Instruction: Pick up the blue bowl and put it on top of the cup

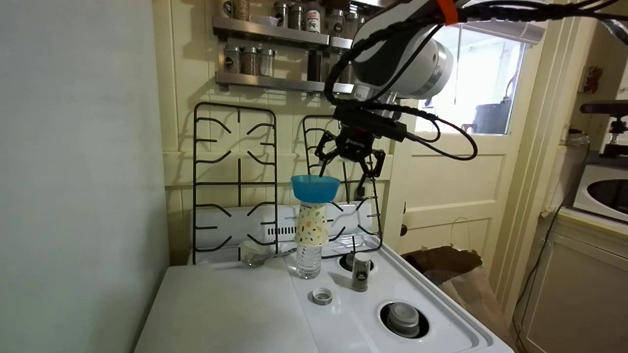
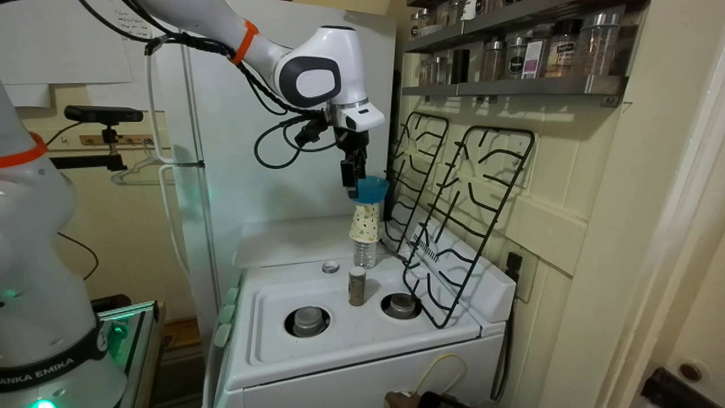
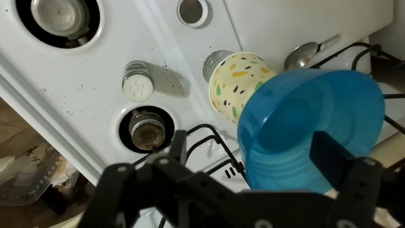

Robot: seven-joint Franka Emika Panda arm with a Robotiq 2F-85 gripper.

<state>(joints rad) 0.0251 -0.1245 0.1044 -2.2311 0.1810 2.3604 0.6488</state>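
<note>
A translucent blue bowl [image 1: 315, 191], smooth outside and finely ringed within, sits mouth up on the base of an upside-down cream paper cup [image 1: 312, 225] flecked green, ochre and black; the cup's wider rim faces down over a clear, ribbed plastic bottle [image 1: 308, 263] standing on the glossy white stove [image 1: 230, 314]. The gripper [image 1: 341, 184] has its two fingers spread well apart, and in the wrist view one black fingertip [image 3: 328, 157] lies over the bowl's hollow, though whether it touches I cannot tell. Near the bottle a clear, white-lidded shaker [image 3: 137, 82] holds something brownish, and some spice jars [image 2: 599, 48] on the steel shelves [image 2: 510, 87] hold brown grains. A brown paper bag [image 1: 473, 290] beside the stove contains a clear plastic tub [image 3: 28, 190], plainest in the wrist view. Only that view shows the round holes in the shaker's lid, while an exterior view alone takes in a white microwave [image 1: 593, 171]
</note>
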